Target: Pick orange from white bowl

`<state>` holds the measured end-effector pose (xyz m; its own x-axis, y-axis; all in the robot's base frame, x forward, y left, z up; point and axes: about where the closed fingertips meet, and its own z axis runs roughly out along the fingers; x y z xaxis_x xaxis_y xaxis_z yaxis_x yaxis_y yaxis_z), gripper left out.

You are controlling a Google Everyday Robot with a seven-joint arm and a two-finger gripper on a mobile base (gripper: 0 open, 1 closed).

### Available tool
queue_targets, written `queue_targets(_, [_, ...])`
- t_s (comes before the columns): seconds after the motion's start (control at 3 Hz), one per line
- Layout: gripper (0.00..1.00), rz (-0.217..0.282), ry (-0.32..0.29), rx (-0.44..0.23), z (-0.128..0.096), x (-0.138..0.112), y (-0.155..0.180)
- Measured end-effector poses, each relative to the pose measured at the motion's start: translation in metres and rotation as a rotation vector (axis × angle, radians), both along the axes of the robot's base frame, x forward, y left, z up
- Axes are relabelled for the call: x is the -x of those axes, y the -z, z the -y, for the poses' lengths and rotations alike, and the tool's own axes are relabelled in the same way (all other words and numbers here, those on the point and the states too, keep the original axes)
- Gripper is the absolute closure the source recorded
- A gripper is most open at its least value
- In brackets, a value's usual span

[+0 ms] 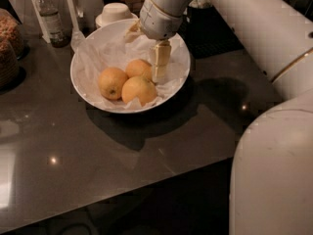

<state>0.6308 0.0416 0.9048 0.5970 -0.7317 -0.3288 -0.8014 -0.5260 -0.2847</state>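
Observation:
The white bowl (83,89) sits on the dark counter, lined with crumpled white paper. Three oranges lie in it: a back orange (138,67), a front orange (139,90), and a left orange (112,82) with a dark stem dimple. My gripper (146,58) hangs inside the bowl from the upper right, open and empty. One tan finger (160,61) reaches down just right of the back orange, close to it. The other finger (132,31) shows partly behind the wrist, above the bowl's far side.
A small white cup on a saucer (113,12) stands behind the bowl. A bottle (49,21) and a white stand are at the back left, jars (9,48) at the far left. My white arm and base (274,131) fill the right side.

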Motion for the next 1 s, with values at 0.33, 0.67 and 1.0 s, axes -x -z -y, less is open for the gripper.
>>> queue_targets(0.33, [0.21, -0.018, -0.006, -0.008, -0.004, -0.009, 0.011])
queue_targets(0.67, [0.24, -0.035, -0.009, -0.013, -0.007, -0.014, 0.020])
queue_targets(1.0, [0.24, -0.057, -0.011, -0.019, -0.010, -0.015, 0.030])
